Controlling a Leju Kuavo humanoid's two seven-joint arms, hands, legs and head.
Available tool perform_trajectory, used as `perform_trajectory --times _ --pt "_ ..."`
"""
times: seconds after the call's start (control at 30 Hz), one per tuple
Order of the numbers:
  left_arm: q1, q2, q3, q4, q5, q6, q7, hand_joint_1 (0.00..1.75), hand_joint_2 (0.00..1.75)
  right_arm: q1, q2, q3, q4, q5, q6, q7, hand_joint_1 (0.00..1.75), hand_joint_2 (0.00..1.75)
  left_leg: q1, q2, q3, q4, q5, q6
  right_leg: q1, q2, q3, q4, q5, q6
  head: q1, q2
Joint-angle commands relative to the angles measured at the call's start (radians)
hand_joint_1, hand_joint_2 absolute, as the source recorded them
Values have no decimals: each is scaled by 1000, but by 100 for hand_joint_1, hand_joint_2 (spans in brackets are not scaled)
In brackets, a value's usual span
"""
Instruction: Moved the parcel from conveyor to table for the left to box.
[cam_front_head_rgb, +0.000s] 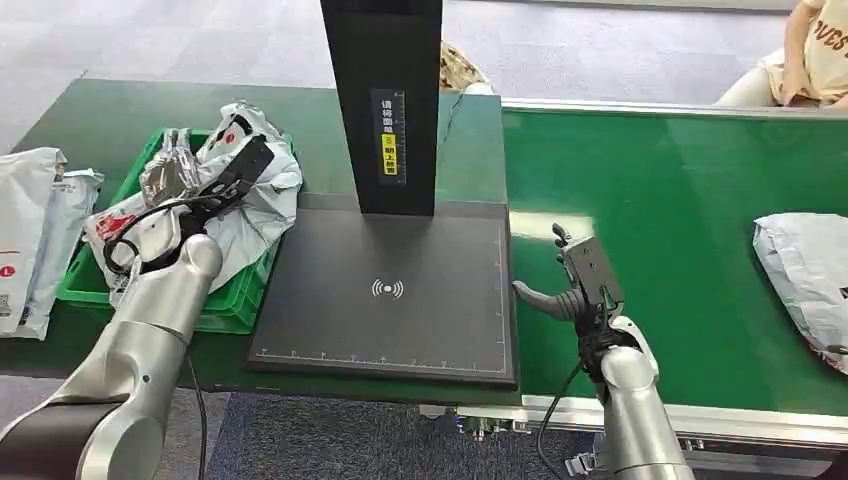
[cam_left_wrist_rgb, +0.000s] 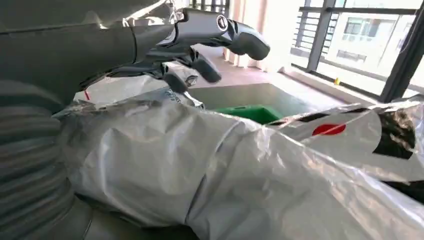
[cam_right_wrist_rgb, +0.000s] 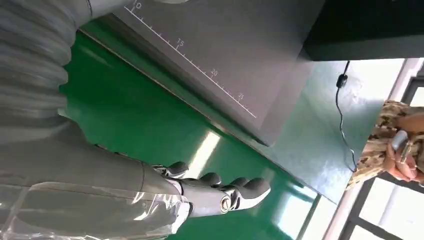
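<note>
Green conveyor belt (cam_front_head_rgb: 660, 200): smooth, slightly glossy surface. At its far right edge lies a parcel (cam_front_head_rgb: 805, 275), a crinkled grey-white plastic mailer, well apart from both hands.

Dark grey scanning plate (cam_front_head_rgb: 400, 300): flat, matte, rectangular, with ruler ticks along its rim and a white wireless mark at centre; a black upright column (cam_front_head_rgb: 382, 100) with a yellow label rises from its back.

Green plastic crate (cam_front_head_rgb: 235, 300): left of the plate, heaped with wrinkled silvery poly mailers (cam_front_head_rgb: 250, 215) bearing red and black print.

More flat white mailers (cam_front_head_rgb: 30, 235) lie left of the crate.

Left hand (cam_front_head_rgb: 225, 185): above the heap in the crate, fingers apart, nothing held.

Right hand (cam_front_head_rgb: 580, 280): over the belt just beside the plate, fingers spread, empty.

A seated person (cam_front_head_rgb: 810, 55) is at the far right corner.
</note>
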Motion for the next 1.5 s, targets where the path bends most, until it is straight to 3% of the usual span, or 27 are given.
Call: perform_trajectory --times 0.03,0.13,0.23,0.4,1.07,1.1,1.2,1.33,1.4,1.43,1.47,1.5 --pt "28 -9 67 -156 153 132 -153 0 175 19 -34 17 -9 -14 -5 -6 0 175 1 1 3 -1 -1 0 1 0 3 -2 0 -1 0 0" --pt "170 -11 12 -465 320 188 -280 0 175 57 -43 2 -62 -34 -1 -48 0 175 0 -1 1 -1 0 0 0 -1 1 -1 -1 -1 0 0" --pt "201 -7 -6 -517 324 185 -269 0 175 65 -43 -1 -77 -34 -3 -47 0 175 0 0 1 -1 -1 0 0 -1 1 -1 -1 -1 0 0" --pt "330 -18 -37 -747 460 362 -447 0 175 106 -42 -15 -154 -54 2 -125 0 175 0 0 1 -1 -1 0 0 0 1 -1 -2 -1 0 0" --pt "331 -13 -35 -752 460 362 -448 0 175 104 -40 -15 -155 -53 1 -124 0 175 0 0 2 -1 -2 0 0 -1 2 -1 -2 -1 0 0" --pt "340 -22 -35 -759 530 322 -469 0 0 101 -47 -9 -154 -53 5 -138 0 175 0 0 3 -1 -2 0 1 -1 4 -2 -2 -1 0 0" --pt "381 -31 -31 -794 597 335 -523 0 0 98 -47 -10 -165 -63 8 -157 0 175 0 0 4 -2 -2 0 0 -1 4 -2 -2 -1 0 0" --pt "371 -39 -22 -727 522 300 -461 0 0 108 -48 -7 -174 -53 6 -157 0 175 0 1 5 -2 -2 0 0 0 5 -3 -2 -1 0 0" --pt "386 -51 -24 -771 683 324 -612 0 0 109 -49 -12 -181 -57 3 -168 0 175 0 -1 3 -2 -2 0 0 -2 4 -2 -2 -1 0 0" --pt "428 -58 -40 -870 932 171 -725 0 0 99 -52 -10 -179 -61 8 -182 0 175 0 -1 4 -2 -1 0 1 -2 5 -3 -2 -2 0 0" --pt "449 -62 -47 -909 1062 49 -745 0 175 91 -50 -7 -174 -65 14 -194 0 175 0 -1 2 -1 -2 0 0 -1 2 -1 -2 -1 0 0" --pt "478 -52 -83 -936 1205 -159 -731 0 175 74 -44 -4 -169 -72 22 -219 0 175 0 1 3 -1 -3 0 0 0 3 -2 -2 -1 0 0"
